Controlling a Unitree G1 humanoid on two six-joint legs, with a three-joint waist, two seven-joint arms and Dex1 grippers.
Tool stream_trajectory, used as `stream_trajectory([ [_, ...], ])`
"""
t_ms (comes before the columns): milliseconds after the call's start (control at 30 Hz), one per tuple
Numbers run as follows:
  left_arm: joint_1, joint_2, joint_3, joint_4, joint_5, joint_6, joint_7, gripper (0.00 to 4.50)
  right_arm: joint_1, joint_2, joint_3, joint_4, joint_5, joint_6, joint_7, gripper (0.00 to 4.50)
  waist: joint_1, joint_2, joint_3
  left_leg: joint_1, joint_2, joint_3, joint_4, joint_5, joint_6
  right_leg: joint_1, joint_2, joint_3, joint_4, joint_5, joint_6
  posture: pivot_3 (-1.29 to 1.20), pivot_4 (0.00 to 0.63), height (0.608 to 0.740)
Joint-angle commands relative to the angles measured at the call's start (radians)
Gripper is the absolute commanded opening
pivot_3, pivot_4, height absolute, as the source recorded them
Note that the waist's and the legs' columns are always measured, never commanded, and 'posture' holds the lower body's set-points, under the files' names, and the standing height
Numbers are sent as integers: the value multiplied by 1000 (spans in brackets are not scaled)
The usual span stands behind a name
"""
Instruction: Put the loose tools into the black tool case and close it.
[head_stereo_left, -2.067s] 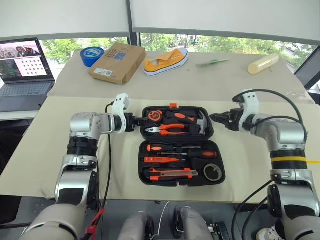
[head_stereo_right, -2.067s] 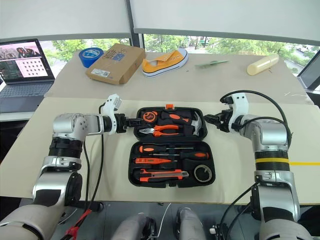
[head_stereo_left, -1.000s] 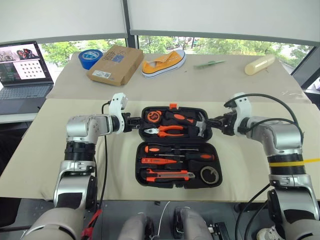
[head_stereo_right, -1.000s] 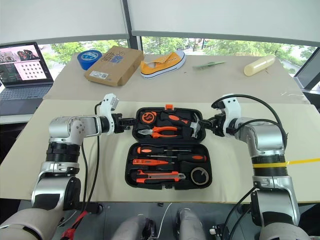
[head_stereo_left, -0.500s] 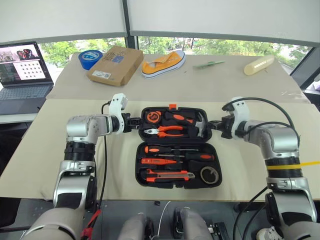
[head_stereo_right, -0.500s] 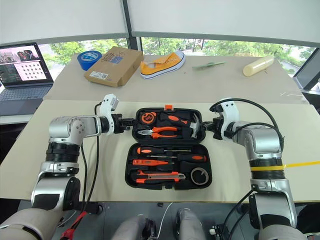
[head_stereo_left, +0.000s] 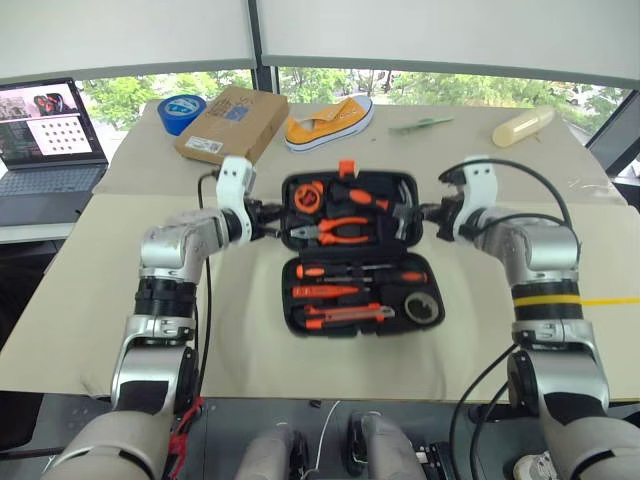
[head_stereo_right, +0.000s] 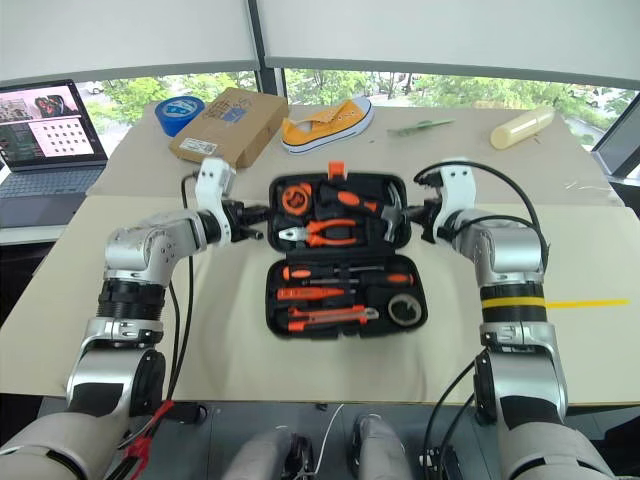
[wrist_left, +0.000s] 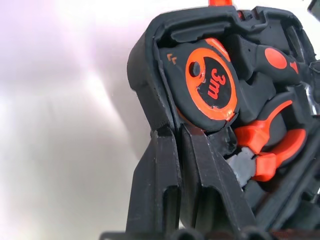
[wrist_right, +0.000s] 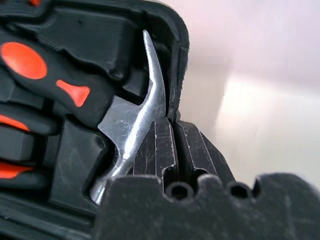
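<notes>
The black tool case (head_stereo_left: 290, 300) lies open on the beige table. Its lower half holds two screwdrivers (head_stereo_left: 360, 273), the thin tester (head_stereo_left: 335, 291), the utility knife (head_stereo_left: 345, 315) and the tape roll (head_stereo_left: 421, 308). The lid (head_stereo_left: 350, 205), with tape measure (wrist_left: 210, 82), pliers (wrist_left: 265, 145) and hammer (wrist_right: 140, 125) in its recesses, is tilted up off the table. My left gripper (head_stereo_left: 272, 230) is shut on the lid's left rim. My right gripper (head_stereo_left: 425, 212) is shut on the right rim, beside the hammer head.
Behind the case lie a cardboard box (head_stereo_left: 232, 122), a blue tape roll (head_stereo_left: 183, 108), a yellow shoe (head_stereo_left: 328, 120), a green item (head_stereo_left: 422, 125) and a cream cylinder (head_stereo_left: 522, 125). A laptop (head_stereo_left: 45, 135) stands at the far left.
My right gripper has shut on the lid's right rim. Both grippers have risen and the lid has tipped up from lying flat.
</notes>
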Motion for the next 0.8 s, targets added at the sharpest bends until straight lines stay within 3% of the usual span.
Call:
stream_trajectory([
  [33,-37,-28,-30,-24,10,-151,-44,0,-36,21,-23,-32,-5,-170,0,8,-2,0,0,0,0,0,0,0,0,0,1,-1,0,0,0,0,150,731],
  [333,185,7,-133,-142,129,-402,-70,0,181,44,-32,-191,-6,-318,29,8,-3,1,0,1,0,1,-8,0,0,0,3,-3,-5,-1,0,0,150,731],
  [467,312,9,-118,-250,168,-485,0,0,347,40,-27,-323,-58,-544,34,8,-1,1,-1,2,1,1,-8,0,0,2,2,-2,-5,-1,0,0,150,731],
  [700,577,52,-52,-536,141,-394,64,0,702,-38,-64,-614,-57,-711,117,8,-1,4,-4,6,5,1,-8,0,0,4,1,1,-5,-1,0,0,150,731],
  [767,689,64,-18,-649,118,-342,77,723,842,-68,-102,-712,-33,-731,152,0,-1,6,-6,9,6,1,-8,0,0,8,1,2,-6,-2,0,0,150,731],
  [800,745,72,2,-705,103,-315,78,836,925,-80,-135,-765,-14,-742,173,356,-2,6,-6,14,7,1,-11,0,0,14,1,4,-8,-4,-1,0,150,731],
])
